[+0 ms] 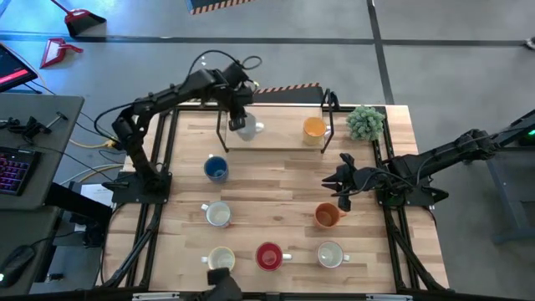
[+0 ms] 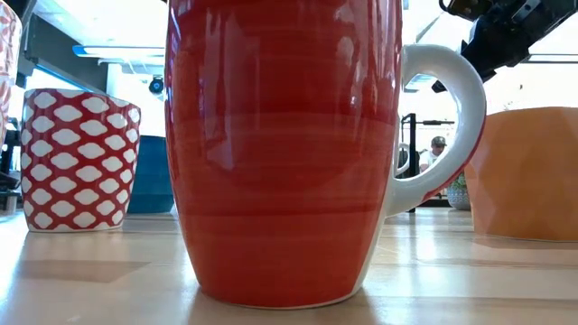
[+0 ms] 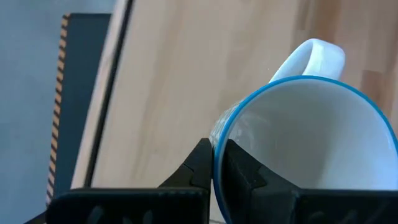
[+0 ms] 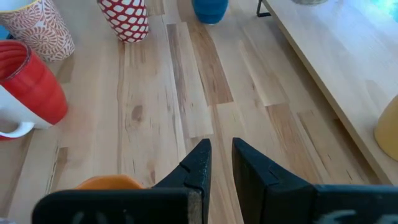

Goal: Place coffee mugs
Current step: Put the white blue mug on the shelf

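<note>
Left wrist view shows the left pincer (image 3: pixel 213 163) clenched on the rim of a blue-rimmed white mug (image 3: pixel 311 134), one finger inside and one outside, its handle pointing away. From above, this pincer (image 1: pixel 243 119) holds that mug (image 1: pixel 248 128) over the raised shelf (image 1: pixel 276 138), with the yellow-orange mug (image 1: pixel 314 127) farther along it. The right pincer (image 1: pixel 343 191) hangs over the surface (image 1: pixel 276 180), fingers slightly parted and holding nothing; the darker orange mug (image 1: pixel 327 216) sits just beside it and the red mug (image 1: pixel 268 256) farther off.

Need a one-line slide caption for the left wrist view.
Left gripper pinches the rim of a blue-rimmed white mug above the wooden shelf.
</note>
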Tool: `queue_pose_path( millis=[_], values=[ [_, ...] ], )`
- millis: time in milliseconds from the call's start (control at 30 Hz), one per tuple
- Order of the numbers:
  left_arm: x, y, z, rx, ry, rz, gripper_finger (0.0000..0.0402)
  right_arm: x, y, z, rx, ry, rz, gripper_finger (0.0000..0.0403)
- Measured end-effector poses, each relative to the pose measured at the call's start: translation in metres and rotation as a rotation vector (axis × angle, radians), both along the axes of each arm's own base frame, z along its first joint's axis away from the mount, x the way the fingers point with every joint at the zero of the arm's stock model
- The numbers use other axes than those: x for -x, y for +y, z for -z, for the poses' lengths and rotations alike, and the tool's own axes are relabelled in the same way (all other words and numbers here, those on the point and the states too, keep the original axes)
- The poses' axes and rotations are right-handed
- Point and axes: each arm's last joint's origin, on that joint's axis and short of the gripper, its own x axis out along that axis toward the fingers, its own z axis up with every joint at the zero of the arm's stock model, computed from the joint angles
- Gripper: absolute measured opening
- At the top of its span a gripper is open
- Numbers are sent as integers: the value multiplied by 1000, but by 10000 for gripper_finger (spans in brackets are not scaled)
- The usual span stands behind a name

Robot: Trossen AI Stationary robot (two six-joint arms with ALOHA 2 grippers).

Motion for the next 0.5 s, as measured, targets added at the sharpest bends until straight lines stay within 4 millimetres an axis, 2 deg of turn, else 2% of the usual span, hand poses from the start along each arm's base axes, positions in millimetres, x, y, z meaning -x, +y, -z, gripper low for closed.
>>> queue_pose_path(
  millis=[167,367,500],
  values=[
    [6,15,7,12,15,-44,6,-1,0,-2,-7,-26,-1,44],
    [-5,22,35,67,70,-33,6,-2,1,-3,-12,-32,1,44],
    [-9,23,37,70,43,-8,6,-1,1,-2,-30,-25,3,44]
  ],
)
